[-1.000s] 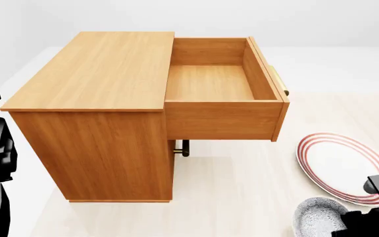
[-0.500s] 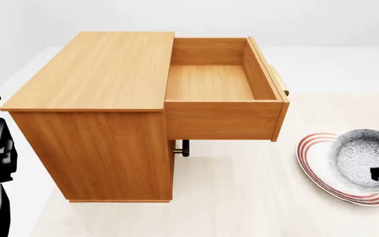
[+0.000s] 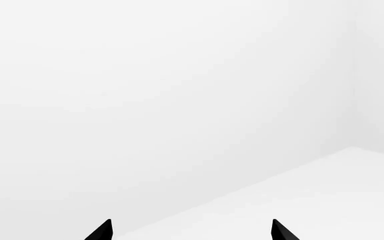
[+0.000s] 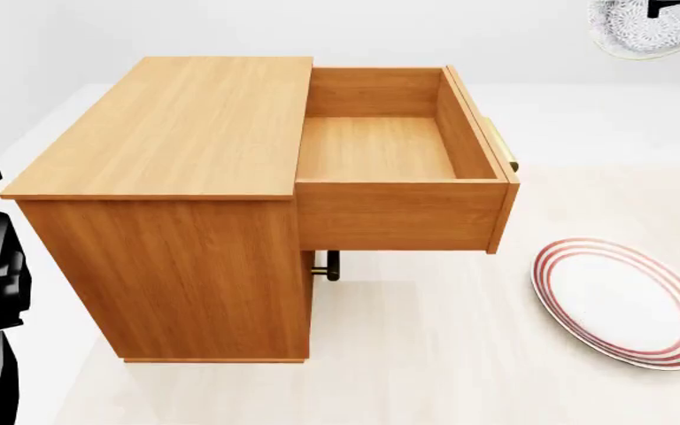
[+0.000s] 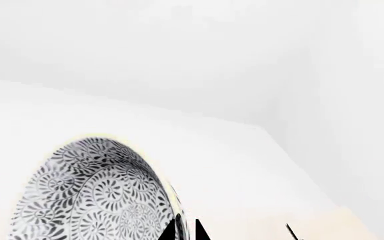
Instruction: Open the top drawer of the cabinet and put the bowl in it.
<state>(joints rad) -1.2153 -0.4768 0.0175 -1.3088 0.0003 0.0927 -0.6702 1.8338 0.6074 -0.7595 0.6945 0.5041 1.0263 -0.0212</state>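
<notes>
In the left wrist view, the left end effector [image 3: 190, 231] is seen released, its two tips spread over blank white.

In the head view, the top drawer [image 4: 390, 149] of the cabinet [image 4: 169, 204] stands pulled out and bare; the bowl [image 4: 653, 27] is held high beyond it. It should be carried over the opening and lowered level.

In the right wrist view, the right end effector [image 5: 186, 231] is clenched on the bowl's rim. No writing is visible.

Matt orange-brown wood-grain cabinet [image 4: 163, 177], smooth glazed bowl [image 5: 92, 200] (dense speckled pattern), glossy red-ringed plate [image 4: 618, 301]
</notes>
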